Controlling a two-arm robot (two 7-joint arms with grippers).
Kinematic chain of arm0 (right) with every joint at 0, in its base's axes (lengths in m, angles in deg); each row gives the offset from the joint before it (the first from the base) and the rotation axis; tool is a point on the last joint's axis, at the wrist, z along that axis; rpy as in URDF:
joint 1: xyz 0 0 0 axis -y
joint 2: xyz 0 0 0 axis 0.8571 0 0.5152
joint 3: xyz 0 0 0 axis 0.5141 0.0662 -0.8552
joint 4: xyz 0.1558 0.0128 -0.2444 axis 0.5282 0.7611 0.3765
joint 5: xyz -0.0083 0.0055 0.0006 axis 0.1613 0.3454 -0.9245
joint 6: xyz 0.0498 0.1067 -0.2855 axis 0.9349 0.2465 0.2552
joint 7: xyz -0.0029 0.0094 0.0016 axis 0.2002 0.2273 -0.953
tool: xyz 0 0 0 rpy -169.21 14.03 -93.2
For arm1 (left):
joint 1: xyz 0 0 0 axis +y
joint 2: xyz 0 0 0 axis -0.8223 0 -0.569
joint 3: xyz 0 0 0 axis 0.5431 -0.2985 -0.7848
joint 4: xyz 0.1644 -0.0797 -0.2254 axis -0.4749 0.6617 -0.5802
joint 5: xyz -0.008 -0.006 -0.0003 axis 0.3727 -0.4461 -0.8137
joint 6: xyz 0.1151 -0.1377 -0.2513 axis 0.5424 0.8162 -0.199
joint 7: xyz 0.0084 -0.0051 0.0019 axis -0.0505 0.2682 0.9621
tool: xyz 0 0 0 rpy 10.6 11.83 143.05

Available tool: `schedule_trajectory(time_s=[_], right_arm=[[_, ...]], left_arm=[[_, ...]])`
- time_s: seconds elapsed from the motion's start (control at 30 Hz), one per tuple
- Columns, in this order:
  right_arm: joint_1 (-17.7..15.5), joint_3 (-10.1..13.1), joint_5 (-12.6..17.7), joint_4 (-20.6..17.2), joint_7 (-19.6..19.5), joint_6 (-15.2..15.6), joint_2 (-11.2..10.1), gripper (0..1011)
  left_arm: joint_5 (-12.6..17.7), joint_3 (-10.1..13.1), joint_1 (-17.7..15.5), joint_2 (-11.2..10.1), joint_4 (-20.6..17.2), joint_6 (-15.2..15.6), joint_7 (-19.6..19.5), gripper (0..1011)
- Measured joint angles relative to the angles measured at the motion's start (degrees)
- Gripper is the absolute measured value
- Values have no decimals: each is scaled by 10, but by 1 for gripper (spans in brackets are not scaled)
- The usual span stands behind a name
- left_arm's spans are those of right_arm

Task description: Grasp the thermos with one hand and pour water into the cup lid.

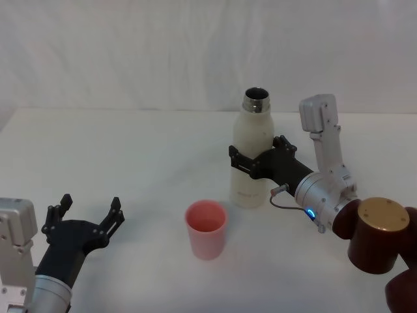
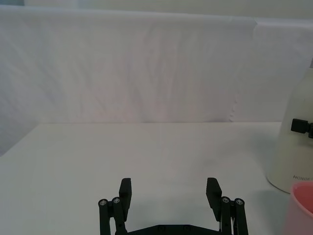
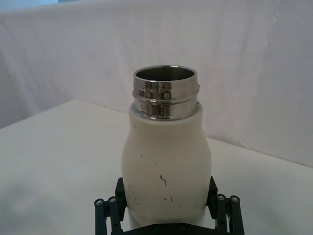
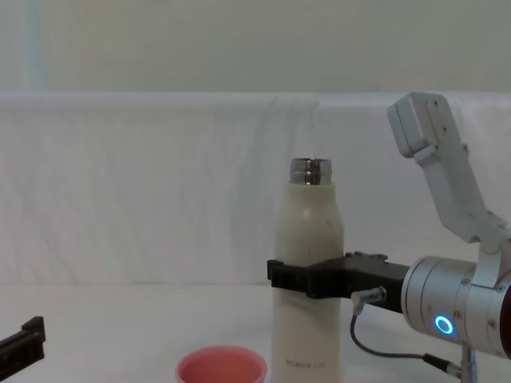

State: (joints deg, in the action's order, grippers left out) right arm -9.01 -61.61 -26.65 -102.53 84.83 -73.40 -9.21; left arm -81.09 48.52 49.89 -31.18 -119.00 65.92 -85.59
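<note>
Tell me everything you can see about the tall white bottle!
The thermos is a tall cream-white bottle with a matte body, rounded shoulders and a shiny steel threaded neck. Its top is open, with no lid on. Small grey lettering sits near its base, and a few dark specks mark its side. It stands upright on the white table, just behind and to the right of the pink cup lid. The right gripper has its black fingers around the bottle's middle.

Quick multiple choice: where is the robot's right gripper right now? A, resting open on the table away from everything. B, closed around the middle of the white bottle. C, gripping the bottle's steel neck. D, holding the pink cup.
B: the right gripper has a finger on each side of the white bottle's body, midway up, well below the steel neck and apart from the pink cup.
</note>
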Motion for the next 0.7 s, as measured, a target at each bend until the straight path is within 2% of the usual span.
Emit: schedule_trajectory(time_s=[0.1, 0.7], right_arm=[[0, 0, 0, 0, 0, 1, 0, 1003], [-1, 0, -1, 0, 1, 1, 0, 1003]], left_arm=[[0, 0, 0, 0, 0, 0, 0, 1001], [0, 0, 0, 0, 0, 0, 0, 1001]])
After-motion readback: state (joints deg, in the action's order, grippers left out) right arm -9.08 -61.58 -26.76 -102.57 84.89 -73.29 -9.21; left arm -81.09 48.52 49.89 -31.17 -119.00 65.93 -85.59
